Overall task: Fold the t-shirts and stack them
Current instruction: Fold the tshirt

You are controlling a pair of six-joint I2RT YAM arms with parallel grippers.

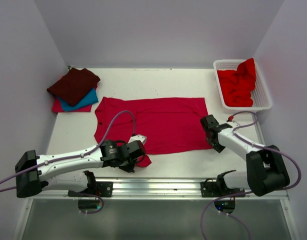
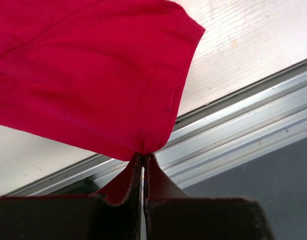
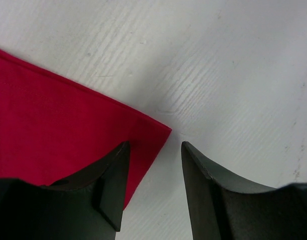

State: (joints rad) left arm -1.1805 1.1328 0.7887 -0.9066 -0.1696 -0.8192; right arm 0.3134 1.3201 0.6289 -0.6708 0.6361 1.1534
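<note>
Low along the near edge of the table (image 1: 168, 80) the left arm reached inward, the left gripper (image 2: 143, 156) pinched tight on a sleeve corner of the crimson t-shirt (image 1: 153, 122), which lay spread flat mid-table. The right arm bent forward, the right gripper (image 3: 153, 150) parted and empty, straddling another corner: one finger above cloth, the other above bare board. White-painted wood showed its grain, fronted by a ribbed aluminium rail (image 1: 158, 187); pale walls (image 1: 158, 30) enclosed it. Back left sat the folded maroon shirt (image 1: 73, 85), teal shirt (image 1: 83, 101) and pink-red shirt (image 1: 60, 106); a white lattice basket (image 1: 263, 97) held the crumpled bright red shirt (image 1: 237, 85).
</note>
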